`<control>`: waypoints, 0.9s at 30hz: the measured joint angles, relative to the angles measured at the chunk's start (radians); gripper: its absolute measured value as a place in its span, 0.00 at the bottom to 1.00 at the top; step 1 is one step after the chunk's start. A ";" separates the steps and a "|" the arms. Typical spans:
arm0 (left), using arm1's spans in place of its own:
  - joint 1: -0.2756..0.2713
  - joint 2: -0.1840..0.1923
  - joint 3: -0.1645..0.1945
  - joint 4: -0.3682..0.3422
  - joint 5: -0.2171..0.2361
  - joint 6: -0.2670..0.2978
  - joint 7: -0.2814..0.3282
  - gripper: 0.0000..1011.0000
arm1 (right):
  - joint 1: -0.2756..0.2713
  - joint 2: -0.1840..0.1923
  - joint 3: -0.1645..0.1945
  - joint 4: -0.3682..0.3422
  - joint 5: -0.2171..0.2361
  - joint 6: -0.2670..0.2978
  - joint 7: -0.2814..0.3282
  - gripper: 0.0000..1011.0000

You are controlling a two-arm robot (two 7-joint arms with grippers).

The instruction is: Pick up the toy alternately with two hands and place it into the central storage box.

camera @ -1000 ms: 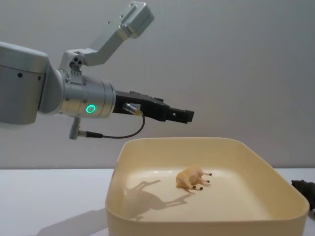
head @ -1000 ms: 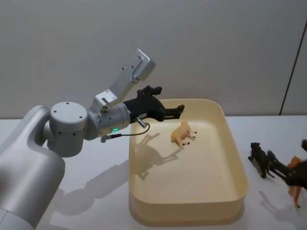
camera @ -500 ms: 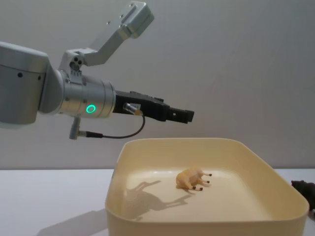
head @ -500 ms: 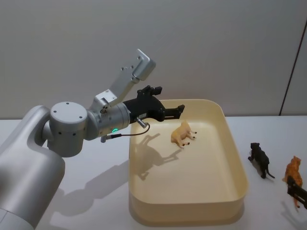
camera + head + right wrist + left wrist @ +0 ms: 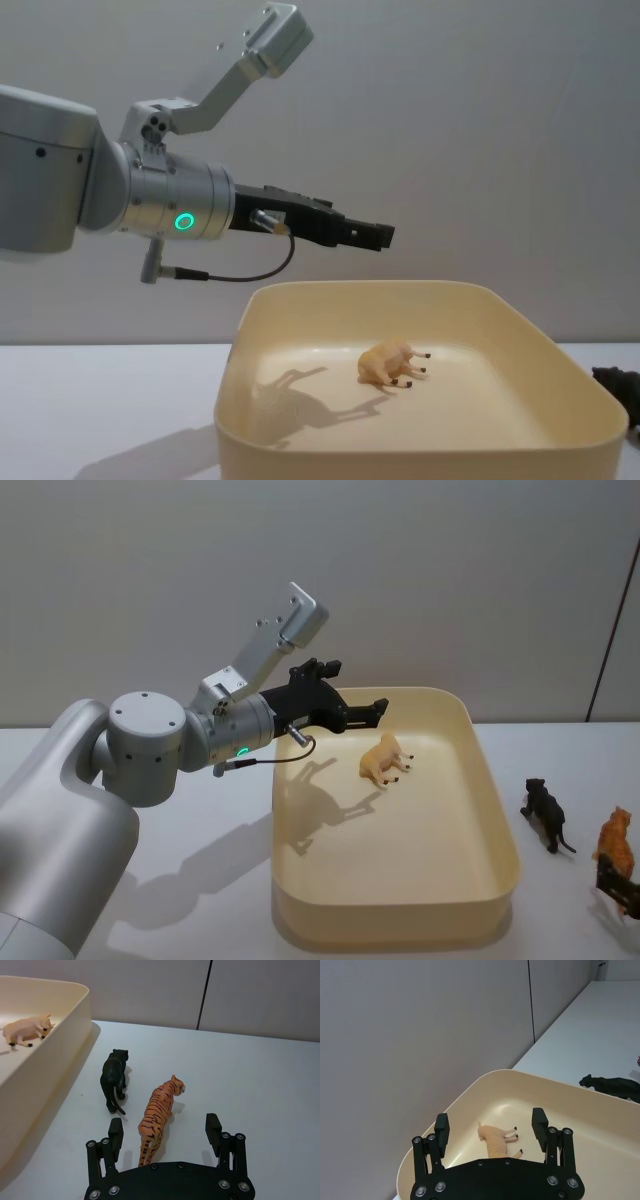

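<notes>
Tiger (image 5: 159, 1110) pickup is next: my right gripper (image 5: 164, 1125), jaws spread, must drop around it; left gripper (image 5: 372, 236) hovers open above the storage box (image 5: 500, 820).

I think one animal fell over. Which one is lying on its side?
The tan one in the tub. The black cat and the tiger stand upright on the table beside it.

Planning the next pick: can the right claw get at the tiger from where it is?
Probably yes. The open right claw is lined up behind the tiger; the black panther stands apart beside it, leaving the way free.
</notes>
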 joint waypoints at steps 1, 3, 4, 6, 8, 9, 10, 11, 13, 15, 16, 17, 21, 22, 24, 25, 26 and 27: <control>0.000 0.000 0.000 0.000 0.000 0.000 0.000 0.99 | 0.008 -0.005 -0.002 0.008 -0.003 0.003 0.001 0.99; 0.000 0.000 0.000 0.000 0.000 0.000 0.000 0.99 | 0.026 -0.017 -0.008 0.025 -0.012 0.013 0.005 0.99; 0.000 0.000 0.000 0.000 0.000 0.000 0.000 0.99 | 0.031 -0.020 -0.009 0.030 -0.015 0.015 0.006 0.99; 0.000 0.000 0.000 0.000 0.000 0.000 0.000 0.99 | 0.040 -0.026 -0.012 0.040 -0.020 0.020 0.008 0.97; 0.000 0.000 0.000 0.000 0.000 0.000 0.000 0.99 | 0.056 -0.037 -0.016 0.055 -0.029 0.029 0.012 0.92; 0.000 0.000 0.000 0.000 0.000 0.000 0.000 0.99 | 0.056 -0.037 -0.016 0.055 -0.029 0.029 0.012 0.90; 0.000 0.000 0.000 0.000 0.000 0.000 0.000 0.99 | 0.063 -0.041 -0.018 0.062 -0.032 0.032 0.013 0.86; 0.000 0.000 0.000 0.000 0.000 0.000 0.000 0.99 | 0.068 -0.044 -0.019 0.067 -0.035 0.035 0.014 0.85; 0.000 0.000 0.000 0.000 0.000 0.000 0.000 0.99 | 0.073 -0.047 -0.020 0.072 -0.038 0.037 0.016 0.79; 0.000 0.000 0.000 0.000 0.000 0.000 0.000 0.99 | 0.079 -0.052 -0.022 0.079 -0.041 0.040 0.017 0.72; 0.000 0.000 0.000 0.000 0.000 0.000 0.000 0.99 | 0.081 -0.053 -0.023 0.081 -0.042 0.041 0.018 0.70; 0.000 0.000 0.000 0.000 0.000 0.000 0.000 0.99 | 0.083 -0.054 -0.023 0.083 -0.043 0.042 0.018 0.67; 0.000 0.000 0.000 0.000 0.000 0.000 0.000 0.99 | 0.091 -0.059 -0.026 0.090 -0.047 0.046 0.020 0.56; 0.000 0.000 0.000 0.000 0.000 0.000 0.000 0.99 | 0.092 -0.060 -0.026 0.091 -0.047 0.046 0.020 0.53; 0.000 0.000 0.000 0.000 0.000 0.000 0.000 0.99 | 0.095 -0.062 -0.027 0.094 -0.049 0.048 0.021 0.46; 0.000 0.000 0.000 0.000 0.000 0.000 0.000 0.99 | 0.096 -0.063 -0.027 0.095 -0.049 0.048 0.022 0.44; 0.000 0.000 0.000 0.000 0.000 0.000 0.000 0.99 | 0.096 -0.063 -0.027 0.095 -0.050 0.048 0.022 0.38; 0.000 0.000 0.000 0.000 0.000 0.000 0.000 0.99 | 0.096 -0.063 -0.027 0.095 -0.050 0.048 0.022 0.38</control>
